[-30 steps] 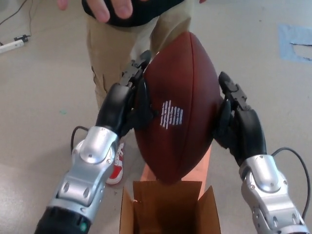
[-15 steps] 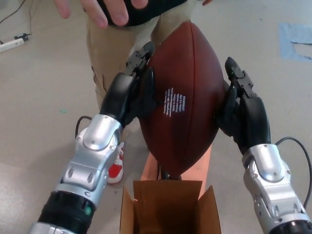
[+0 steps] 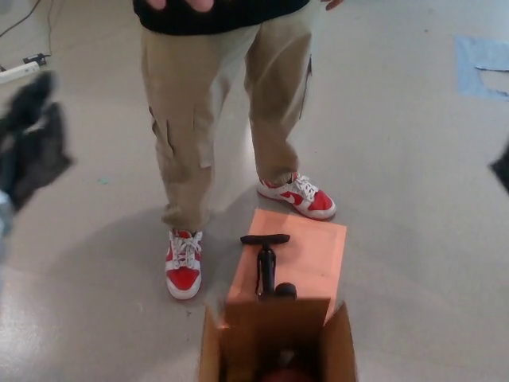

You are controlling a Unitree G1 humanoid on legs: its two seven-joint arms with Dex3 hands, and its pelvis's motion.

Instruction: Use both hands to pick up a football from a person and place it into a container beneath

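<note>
Person standing at top of frame in tan trousers, red-and-white shoes, no longer handing anything over.

Cardboard box sitting open at bottom centre on the floor, w/ an orange board behind it and a black pump lying on that board.

Football now showing only as a dark reddish curve deep inside the box; half a sec ago it was being squeezed between both hands above the opening. So it is looking like the drop is done, task approx complete.

Left robot hand swinging out to the far left edge, motion-blurred, holding nothing, digits looking spread. Right robot hand just a dark sliver at right edge; can't tell its state.
</note>
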